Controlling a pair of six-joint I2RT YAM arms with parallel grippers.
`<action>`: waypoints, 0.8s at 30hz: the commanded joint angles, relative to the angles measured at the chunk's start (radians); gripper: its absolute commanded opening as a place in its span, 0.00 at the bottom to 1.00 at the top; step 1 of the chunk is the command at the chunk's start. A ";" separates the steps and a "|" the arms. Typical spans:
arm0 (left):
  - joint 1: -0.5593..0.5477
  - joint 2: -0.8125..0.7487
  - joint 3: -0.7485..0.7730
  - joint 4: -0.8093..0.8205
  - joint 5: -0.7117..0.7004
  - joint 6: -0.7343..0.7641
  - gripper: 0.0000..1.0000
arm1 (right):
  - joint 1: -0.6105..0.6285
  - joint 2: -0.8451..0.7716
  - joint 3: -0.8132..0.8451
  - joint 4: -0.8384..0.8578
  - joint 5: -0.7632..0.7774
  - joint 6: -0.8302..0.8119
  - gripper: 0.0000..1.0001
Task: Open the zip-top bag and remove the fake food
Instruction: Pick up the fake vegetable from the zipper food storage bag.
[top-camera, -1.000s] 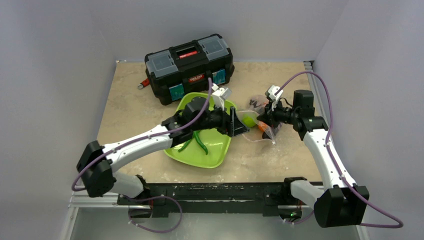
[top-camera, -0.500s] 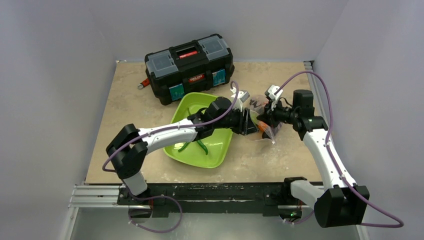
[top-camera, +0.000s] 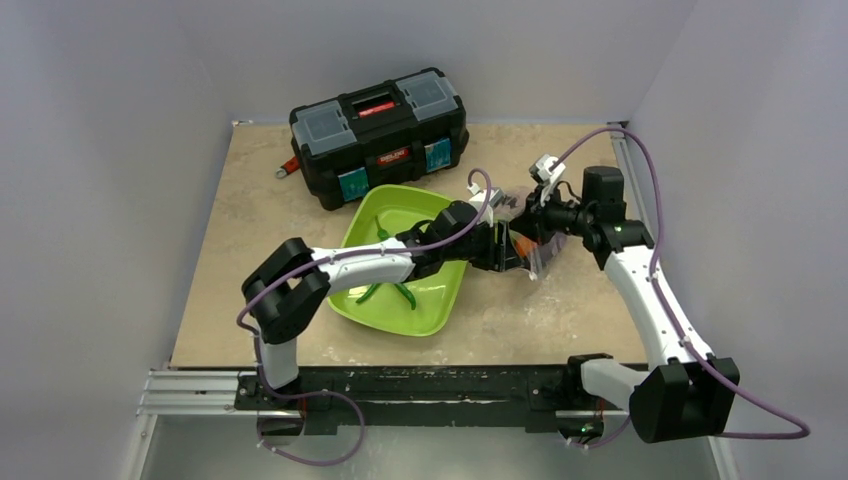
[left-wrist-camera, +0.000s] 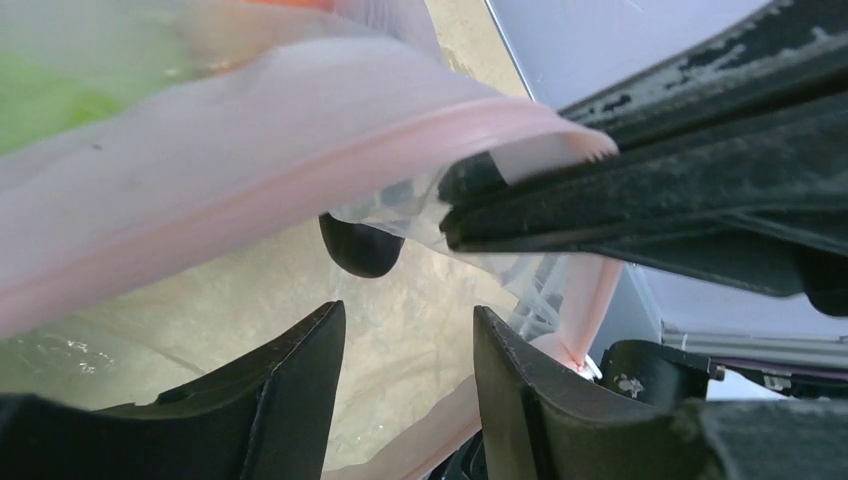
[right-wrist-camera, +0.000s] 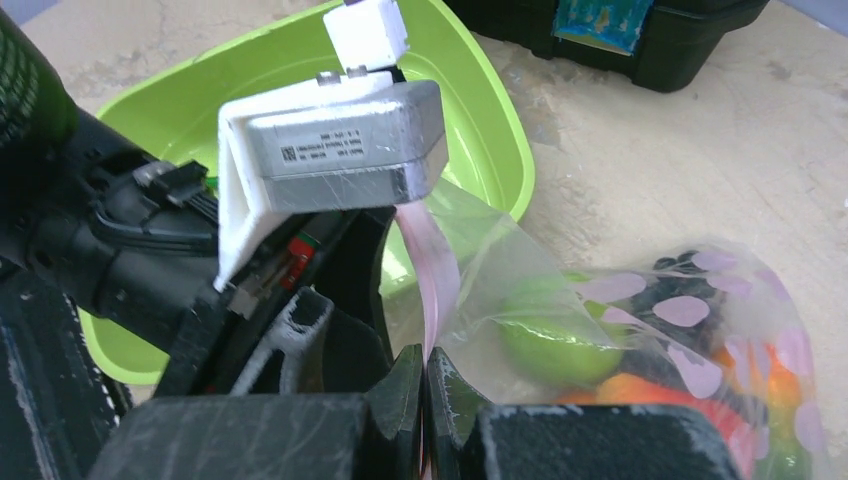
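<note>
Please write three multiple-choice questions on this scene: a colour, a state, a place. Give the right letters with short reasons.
1. What colour is the strip on the zip-top bag? A. blue B. pink C. yellow
2. How is the right claw? A. wide open B. shut on nothing C. shut on the strip
3. Where do the green bean pods lie? A. in the bag B. in the right claw C. in the green tray
Answers: 1 B, pink in both wrist views; 2 C, it pinches the strip; 3 C, seen from the top view.
</note>
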 joint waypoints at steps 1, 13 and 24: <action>-0.007 0.019 0.042 0.076 -0.064 -0.037 0.51 | 0.024 0.006 0.060 0.073 0.003 0.106 0.00; -0.014 0.079 0.036 0.139 -0.115 -0.062 0.57 | 0.027 0.013 0.096 0.075 0.012 0.134 0.00; -0.009 0.090 0.031 0.132 -0.118 -0.056 0.55 | -0.016 -0.030 0.146 -0.163 0.016 -0.082 0.41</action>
